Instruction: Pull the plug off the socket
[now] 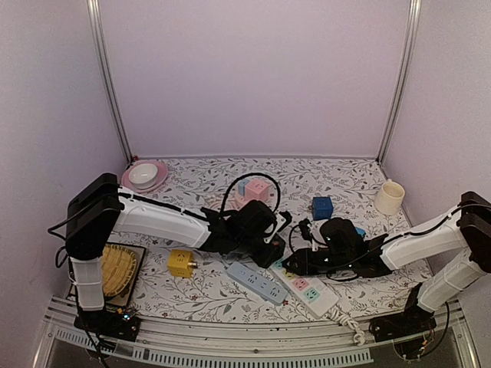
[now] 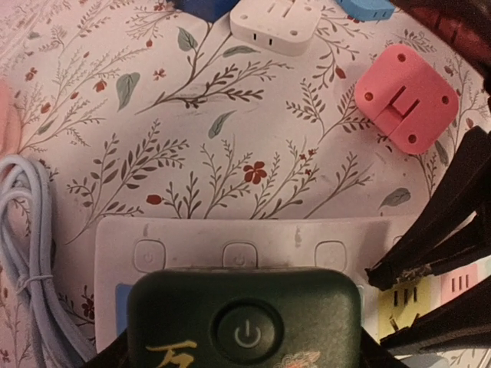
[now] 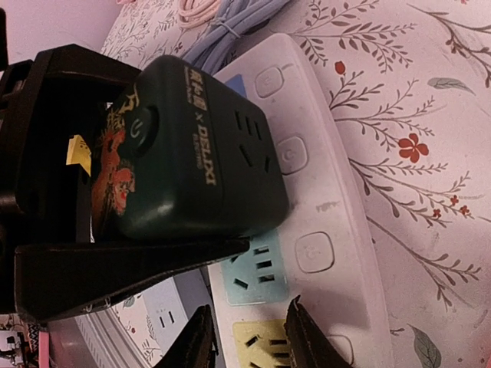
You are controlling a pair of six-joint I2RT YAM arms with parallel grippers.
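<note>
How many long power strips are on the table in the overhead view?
2: a grey-blue strip near the front centre, and a white strip just right of it, bearing the black adapter.

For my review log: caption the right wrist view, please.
Left pincer clamps the dark adapter on the white power strip; right pincer poised open beside it.

You can see the plug (image 3: pixel 192 153) is dark plastic with a soft gloss along its edges. The power strip (image 3: pixel 322 192) is smooth white plastic, nearly matt, faintly scuffed. The table cover (image 2: pixel 230 130) looks like matt printed cloth; the pink adapter (image 2: pixel 405 97) is smooth plastic.
</note>
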